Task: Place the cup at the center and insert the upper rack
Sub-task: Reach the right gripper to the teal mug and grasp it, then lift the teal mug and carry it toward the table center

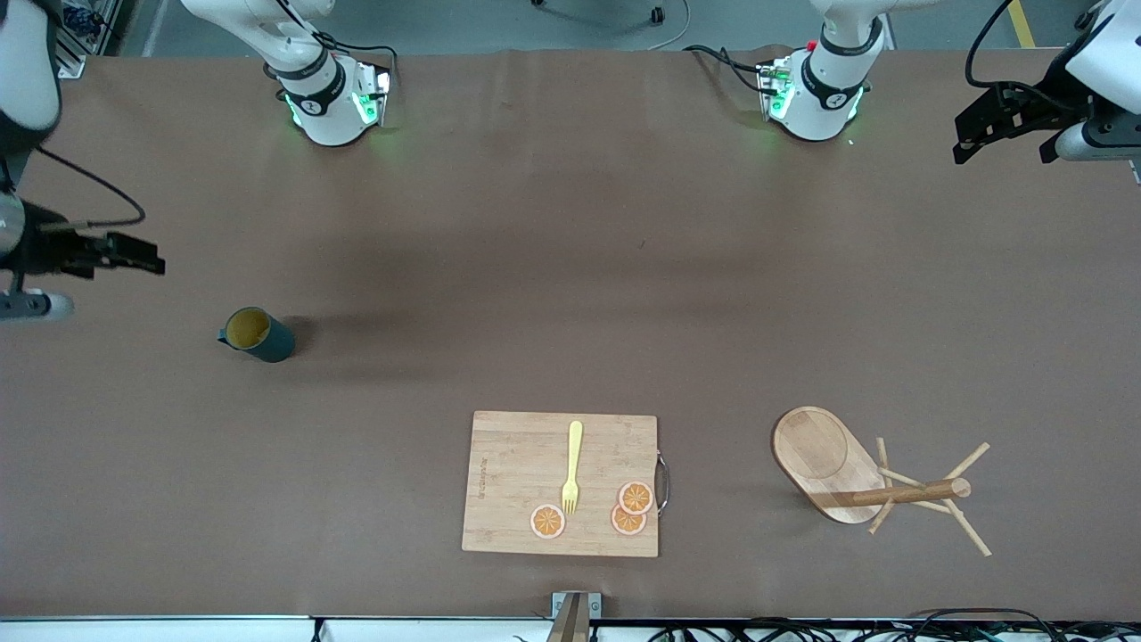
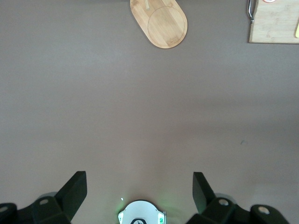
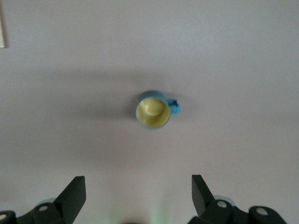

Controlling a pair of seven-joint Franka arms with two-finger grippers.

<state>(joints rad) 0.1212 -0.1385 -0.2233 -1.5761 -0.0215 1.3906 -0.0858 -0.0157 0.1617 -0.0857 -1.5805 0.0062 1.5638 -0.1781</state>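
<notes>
Cup (image 1: pixel 257 334) upright on table, under R gripper (image 3: pixel 135 198), which hangs above it, jaws wide, empty. L gripper (image 2: pixel 140 196) likewise open, empty, away from rack (image 1: pixel 878 477).

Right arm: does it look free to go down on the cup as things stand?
Probably yes: the cup stands upright alone on bare table, and the right gripper hangs open above it.

Robot lab: 2 arm bases (image 1: pixel 330 98), cables, papered table (image 1: pixel 535 267).
</notes>
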